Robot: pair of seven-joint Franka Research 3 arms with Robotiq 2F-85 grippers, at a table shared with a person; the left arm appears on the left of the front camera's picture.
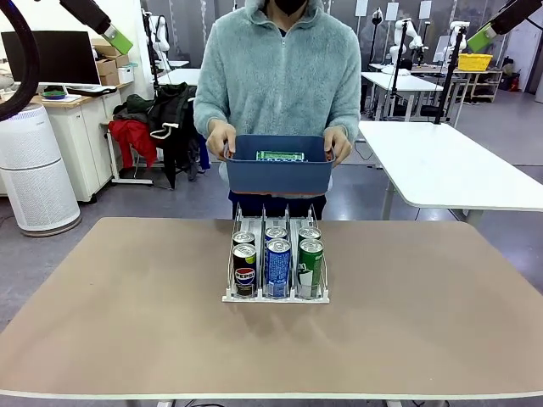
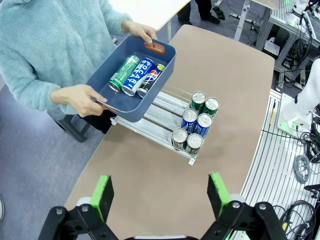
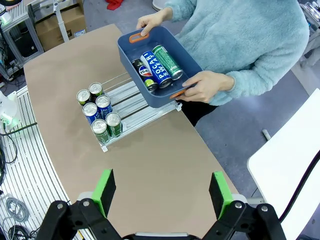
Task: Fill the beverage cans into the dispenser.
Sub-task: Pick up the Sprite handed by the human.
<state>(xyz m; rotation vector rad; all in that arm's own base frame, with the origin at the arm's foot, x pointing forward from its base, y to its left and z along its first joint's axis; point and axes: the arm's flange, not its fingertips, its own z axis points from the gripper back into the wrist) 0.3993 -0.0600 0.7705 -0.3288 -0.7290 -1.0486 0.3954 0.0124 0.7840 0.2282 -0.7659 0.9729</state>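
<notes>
Your left fingers (image 2: 104,197) are standing as wide apart as they go and are gripping nothing. Your right fingers (image 3: 105,190) are spread just as wide and are empty too. Both pairs are hanging high over the near side of the desk (image 1: 127,322), well back from everything. I judge that this is leaving the person room to bring in the load.

Well ahead of both pairs of fingers, the rack (image 2: 155,120) is sitting on the middle of the desk. Six cans (image 1: 277,267) are standing upright in it, two deep in each of its three lanes. They are crowding the end nearer your fingers, probably because the lanes are feeding cans toward the front stop. The stretch of each lane farther from your fingers is lying bare, so I judge that new cans are meant to go in there.

Beyond the rack, the person is holding a dark blue bin (image 1: 280,176) by its two ends, one hand (image 1: 221,140) at each, just above the rack's far end. Three more cans are lying on their sides in it: a green one (image 2: 124,73), a blue-and-white one (image 2: 137,76) and a dark one (image 2: 152,79). Lying flat is likely keeping them from toppling while carried. The bin seems to be held out as the supply, with its open top facing up toward your fingers. Both pairs of fingers are well apart from it.
</notes>
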